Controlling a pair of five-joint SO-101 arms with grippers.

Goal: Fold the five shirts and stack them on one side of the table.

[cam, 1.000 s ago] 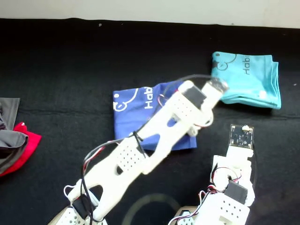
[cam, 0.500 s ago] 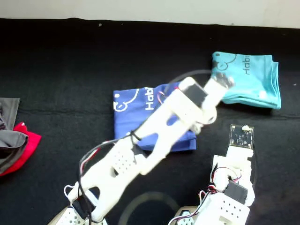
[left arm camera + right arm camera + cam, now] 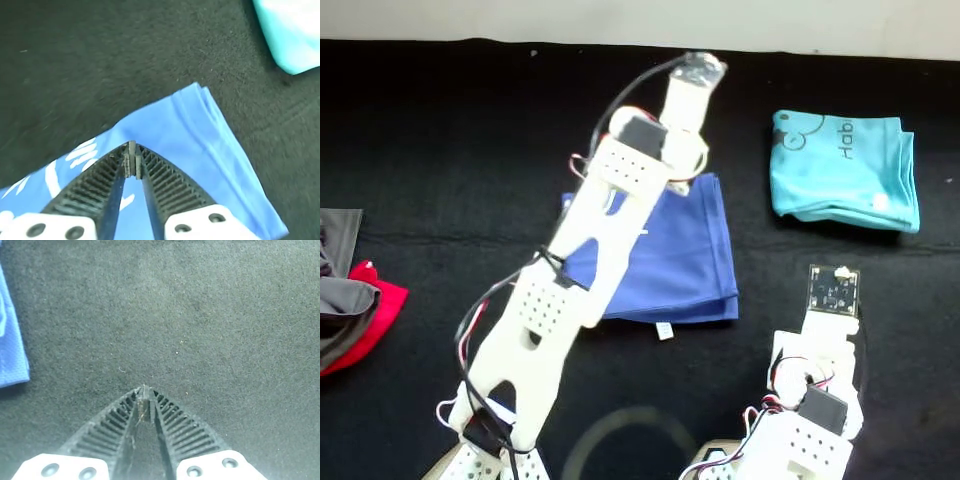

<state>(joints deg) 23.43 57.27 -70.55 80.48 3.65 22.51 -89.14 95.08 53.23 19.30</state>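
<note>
so from where i'm standing the blue shirt (image 3: 670,250) looks folded already, a neat rectangle in the middle of the black table (image 3: 450,130), with a little white tag (image 3: 663,330) poking out of its lower edge. the teal shirt (image 3: 845,170) is folded too, lying in the upper right of the overhead picture, near the blue one but not touching it.

the left gripper (image 3: 692,68) is stretched up to the top centre, past the blue shirt's far edge. its own camera shows the left gripper (image 3: 131,161) with jaws pressed together and no cloth between them, looking down on the blue shirt (image 3: 200,145) and a corner of the teal shirt (image 3: 290,30).

the right arm (image 3: 815,400) sits tucked in the lower right. the right gripper (image 3: 144,399) is also pinched closed on nothing, over bare table, with a sliver of blue shirt (image 3: 9,340) at the left edge.

my guess: we're between fold and stack. next it'd need to open the jaws, come down on an edge of the blue one, catch all the layers and carry it onto the teal one without it flopping open.

there's no bin or basket; everything lies straight on the table. a rumpled grey shirt (image 3: 340,290) and red shirt (image 3: 378,300) wait at the left edge, unfolded.
</note>
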